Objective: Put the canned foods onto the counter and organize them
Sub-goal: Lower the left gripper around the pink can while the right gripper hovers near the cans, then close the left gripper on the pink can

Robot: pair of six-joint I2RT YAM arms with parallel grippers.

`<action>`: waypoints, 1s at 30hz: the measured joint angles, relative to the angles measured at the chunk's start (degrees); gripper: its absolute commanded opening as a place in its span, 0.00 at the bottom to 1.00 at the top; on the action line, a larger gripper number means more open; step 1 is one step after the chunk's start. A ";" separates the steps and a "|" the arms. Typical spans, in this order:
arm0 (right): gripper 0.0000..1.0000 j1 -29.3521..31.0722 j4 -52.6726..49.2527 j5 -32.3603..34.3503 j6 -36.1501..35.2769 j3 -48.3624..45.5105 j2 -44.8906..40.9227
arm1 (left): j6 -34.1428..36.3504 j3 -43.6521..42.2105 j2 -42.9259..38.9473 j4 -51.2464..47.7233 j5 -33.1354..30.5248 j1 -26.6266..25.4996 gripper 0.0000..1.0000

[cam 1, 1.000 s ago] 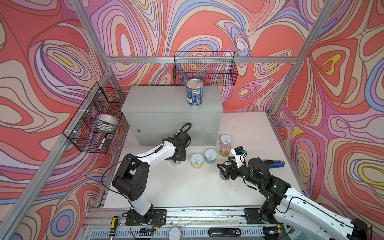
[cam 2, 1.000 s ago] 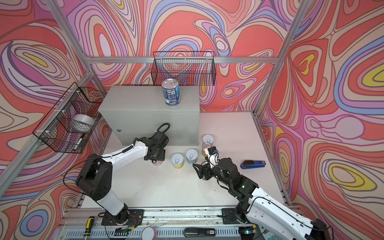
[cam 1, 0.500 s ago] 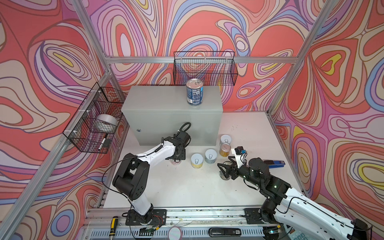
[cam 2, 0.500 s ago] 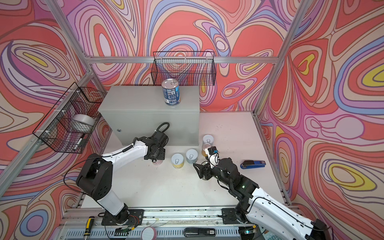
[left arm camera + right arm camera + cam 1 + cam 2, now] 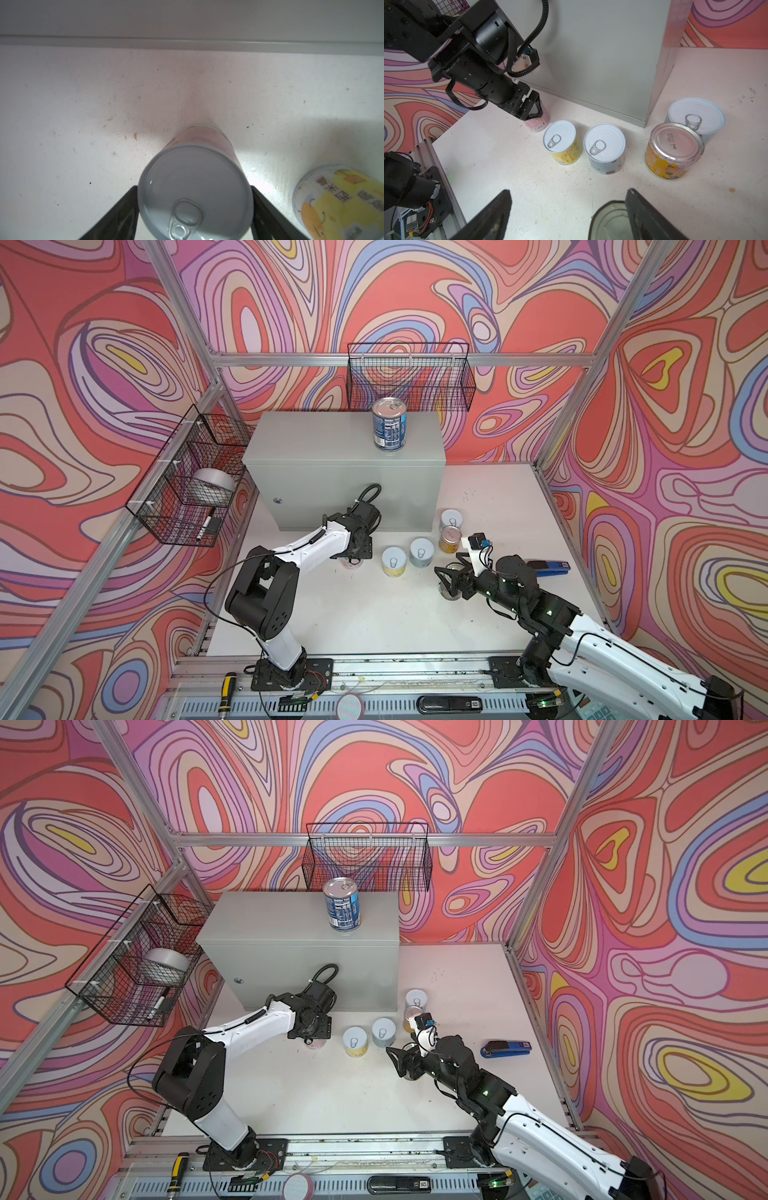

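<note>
The left gripper (image 5: 194, 209) brackets the upright pink can (image 5: 195, 187) on the white tabletop (image 5: 83, 124) just before the grey cabinet (image 5: 345, 472), grip uncertain; the right gripper (image 5: 569, 209) stands spread.

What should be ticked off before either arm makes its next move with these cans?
1. Pink can sits between the left gripper's fingers: ok.
2. Firm grip on it: cannot tell.
3. Pink can stands upright on the table: ok.
4. Counter has free room beside the tall blue can: ok.
5. Right gripper is open: ok.
6. Dark can is centred between its jaws: not ok; it sits close to one finger.
</note>
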 measured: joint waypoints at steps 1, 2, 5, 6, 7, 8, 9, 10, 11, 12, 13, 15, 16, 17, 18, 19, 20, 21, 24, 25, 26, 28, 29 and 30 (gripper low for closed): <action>0.88 0.00 0.00 0.00 0.00 0.00 0.04 | 0.00 0.00 0.00 0.00 0.07 0.00 0.80; 0.88 0.00 0.00 0.02 -0.02 0.00 0.13 | 0.00 0.00 0.00 0.02 0.11 0.00 0.80; 0.88 0.00 -0.02 0.04 -0.17 0.04 0.15 | -0.02 -0.02 0.00 0.07 0.13 0.00 0.80; 0.86 0.00 -0.02 0.07 -0.22 0.07 0.15 | -0.04 -0.02 0.00 0.13 0.13 0.00 0.79; 0.84 0.00 -0.04 0.17 -0.28 0.11 0.15 | -0.07 -0.09 0.00 0.26 0.13 0.02 0.77; 0.83 0.00 -0.04 0.26 -0.39 0.13 0.15 | -0.15 -0.20 0.00 0.48 0.09 0.02 0.74; 0.83 0.00 -0.07 0.35 -0.52 0.15 0.15 | -0.20 -0.28 -0.02 0.68 0.04 0.02 0.72; 0.83 0.00 -0.09 0.42 -0.63 0.17 0.15 | -0.24 -0.39 -0.09 0.90 -0.09 0.02 0.69; 0.83 0.00 -0.11 0.44 -0.63 0.20 0.15 | -0.24 -0.55 -0.15 1.20 -0.22 0.02 0.65; 0.83 0.00 -0.20 0.44 -0.63 0.24 0.17 | -0.28 -0.79 -0.37 1.53 -0.42 0.07 0.63; 0.83 0.00 -0.22 0.44 -0.63 0.28 0.22 | -0.35 -1.11 -0.66 1.88 -0.57 0.07 0.59; 0.83 0.00 -0.22 0.44 -0.63 0.35 0.39 | -0.50 -2.01 -1.57 2.73 -0.79 0.13 0.52; 0.83 0.00 -0.20 0.44 -0.63 0.39 0.52 | -0.63 -2.60 -2.19 3.23 -0.83 0.20 0.48; 0.83 0.00 -0.20 0.42 -0.63 0.39 0.63 | -0.68 -2.99 -2.64 3.52 -0.87 0.24 0.47; 0.83 0.00 -0.20 0.42 -0.63 0.39 0.76 | -0.02 -3.08 -3.74 4.74 -2.73 0.07 0.46; 0.83 0.02 -0.11 0.42 -0.66 0.39 0.92 | -0.79 -2.69 -5.01 6.27 -1.09 0.02 0.46; 0.83 0.13 -0.04 0.42 -0.66 0.39 1.03 | -1.42 -2.86 -5.73 6.54 -0.28 0.04 0.46; 0.83 0.37 0.22 0.46 -0.70 0.39 1.14 | -1.73 -3.23 -5.90 6.51 0.81 0.11 0.46; 0.83 1.84 1.86 0.68 -1.01 0.37 1.73 | -2.14 -4.92 -5.64 5.11 2.14 0.28 0.51; 0.83 2.34 2.43 0.79 -1.09 0.37 2.10 | -2.19 -5.20 -5.66 4.42 2.32 0.28 0.54; 0.83 2.62 2.73 0.85 -1.11 0.39 2.45 | -2.27 -5.29 -5.68 3.93 2.38 0.28 0.54; 0.83 2.93 3.19 1.18 -1.09 0.37 3.21 | -2.56 -5.29 -5.77 3.21 2.40 0.28 0.56; 0.83 3.02 3.30 1.49 -1.09 0.37 3.50 | -2.62 -5.29 -5.95 2.82 2.36 0.28 0.59; 0.83 3.02 3.34 1.77 -1.09 0.37 3.63 | -2.78 -5.31 -6.21 2.43 2.32 0.28 0.62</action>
